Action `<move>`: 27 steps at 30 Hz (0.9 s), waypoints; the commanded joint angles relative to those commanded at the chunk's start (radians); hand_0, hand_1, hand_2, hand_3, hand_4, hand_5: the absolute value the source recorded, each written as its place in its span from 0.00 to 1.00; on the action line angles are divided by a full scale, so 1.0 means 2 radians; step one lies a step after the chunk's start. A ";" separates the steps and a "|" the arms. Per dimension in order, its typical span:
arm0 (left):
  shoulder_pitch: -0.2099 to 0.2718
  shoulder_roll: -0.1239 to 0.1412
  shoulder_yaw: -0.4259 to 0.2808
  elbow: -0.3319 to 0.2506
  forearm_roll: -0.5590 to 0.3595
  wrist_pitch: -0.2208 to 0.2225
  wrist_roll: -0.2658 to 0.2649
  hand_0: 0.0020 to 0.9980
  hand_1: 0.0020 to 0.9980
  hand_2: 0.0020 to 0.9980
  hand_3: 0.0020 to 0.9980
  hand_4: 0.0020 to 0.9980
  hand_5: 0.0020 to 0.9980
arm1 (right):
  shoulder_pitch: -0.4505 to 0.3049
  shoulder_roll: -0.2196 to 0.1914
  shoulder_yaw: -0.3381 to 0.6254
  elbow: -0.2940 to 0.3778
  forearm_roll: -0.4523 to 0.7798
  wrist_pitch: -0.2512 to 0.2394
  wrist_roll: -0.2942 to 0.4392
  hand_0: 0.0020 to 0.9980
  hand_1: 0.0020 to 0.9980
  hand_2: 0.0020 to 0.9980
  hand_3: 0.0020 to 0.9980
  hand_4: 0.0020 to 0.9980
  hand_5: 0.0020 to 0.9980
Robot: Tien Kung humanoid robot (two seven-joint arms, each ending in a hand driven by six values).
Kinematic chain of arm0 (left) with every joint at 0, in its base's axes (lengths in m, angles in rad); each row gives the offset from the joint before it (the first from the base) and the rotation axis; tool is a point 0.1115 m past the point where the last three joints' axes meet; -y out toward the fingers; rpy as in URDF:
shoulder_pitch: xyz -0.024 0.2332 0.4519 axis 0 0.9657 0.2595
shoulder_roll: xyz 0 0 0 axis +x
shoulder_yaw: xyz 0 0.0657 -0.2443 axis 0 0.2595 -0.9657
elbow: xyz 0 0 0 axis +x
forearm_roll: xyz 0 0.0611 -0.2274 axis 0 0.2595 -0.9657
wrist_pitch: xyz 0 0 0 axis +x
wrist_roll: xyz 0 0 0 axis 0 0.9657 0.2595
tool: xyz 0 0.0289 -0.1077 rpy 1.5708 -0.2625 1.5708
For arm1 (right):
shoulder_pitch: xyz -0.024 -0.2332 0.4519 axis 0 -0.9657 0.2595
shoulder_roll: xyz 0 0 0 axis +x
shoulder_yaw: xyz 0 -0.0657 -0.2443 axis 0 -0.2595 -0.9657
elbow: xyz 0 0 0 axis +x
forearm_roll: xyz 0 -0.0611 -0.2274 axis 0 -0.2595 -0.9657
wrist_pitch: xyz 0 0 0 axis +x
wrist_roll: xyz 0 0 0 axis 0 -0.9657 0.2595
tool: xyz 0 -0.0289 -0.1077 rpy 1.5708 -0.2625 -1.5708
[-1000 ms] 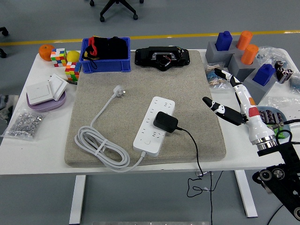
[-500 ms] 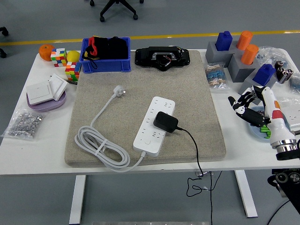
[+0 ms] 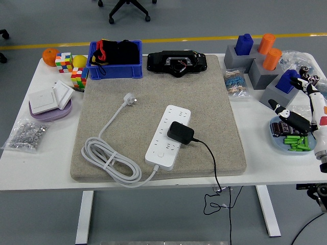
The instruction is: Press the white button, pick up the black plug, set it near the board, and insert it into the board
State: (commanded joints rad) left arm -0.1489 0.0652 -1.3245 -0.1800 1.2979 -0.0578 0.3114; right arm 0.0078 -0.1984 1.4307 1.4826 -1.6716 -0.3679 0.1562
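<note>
A white power strip [image 3: 164, 137] lies on the grey mat [image 3: 204, 97], its white cord [image 3: 110, 161] coiled to the left. The black plug [image 3: 181, 132] sits on top of the strip's middle sockets, and its black cable [image 3: 212, 163] runs off the table's front edge. The strip's round white button [image 3: 161, 151] is near its lower end. My right hand [image 3: 299, 102] is at the far right edge, well away from the strip, over a blue dish [image 3: 276, 139] of batteries. Its fingers are spread and hold nothing. The left arm is out of view.
A blue bin [image 3: 115, 60] and a black device [image 3: 177, 62] stand at the mat's back edge. Colour cubes [image 3: 71, 69], white switches [image 3: 50, 97] and a bag of screws [image 3: 28, 133] lie left. Grey blocks [image 3: 260, 69] with blue and orange pegs stand back right.
My right hand has pulled back from beside the mat to the picture's right edge, over the battery dish. The plug and strip have not moved.
</note>
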 joint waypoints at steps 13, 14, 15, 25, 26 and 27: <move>-0.005 -0.001 0.006 0.000 -0.005 0.000 -0.001 0.71 0.66 0.58 0.68 0.67 0.27 | -0.024 0.009 0.066 0.014 0.003 -0.005 0.011 0.95 0.90 0.85 0.85 0.97 0.56; -0.004 -0.001 0.005 0.000 -0.004 0.001 -0.001 0.71 0.66 0.58 0.68 0.67 0.27 | -0.025 0.009 0.069 0.014 0.003 -0.005 0.011 0.95 0.90 0.85 0.85 0.97 0.56; -0.004 -0.001 0.005 0.000 -0.003 0.001 -0.001 0.71 0.66 0.58 0.68 0.67 0.27 | -0.025 0.009 0.072 0.015 0.002 -0.006 0.011 0.95 0.90 0.85 0.85 0.97 0.56; -0.009 0.001 0.008 0.000 -0.007 0.002 -0.002 0.71 0.67 0.58 0.68 0.67 0.27 | -0.021 0.015 0.096 0.016 0.000 -0.009 0.013 0.95 0.89 0.83 0.83 0.98 0.60; -0.012 0.001 0.012 0.000 -0.008 0.001 -0.001 0.71 0.67 0.58 0.68 0.67 0.27 | -0.017 0.016 0.096 0.015 0.001 -0.009 0.013 0.95 0.89 0.83 0.83 0.98 0.60; -0.015 0.003 0.019 0.000 -0.014 0.001 -0.002 0.71 0.67 0.58 0.68 0.67 0.27 | -0.014 0.014 0.095 0.012 0.004 -0.010 0.015 0.95 0.89 0.83 0.83 0.98 0.60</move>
State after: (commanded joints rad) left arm -0.1792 0.0704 -1.2873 -0.1800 1.2695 -0.0564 0.3067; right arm -0.0197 -0.1706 1.6205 1.5075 -1.6642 -0.3876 0.1855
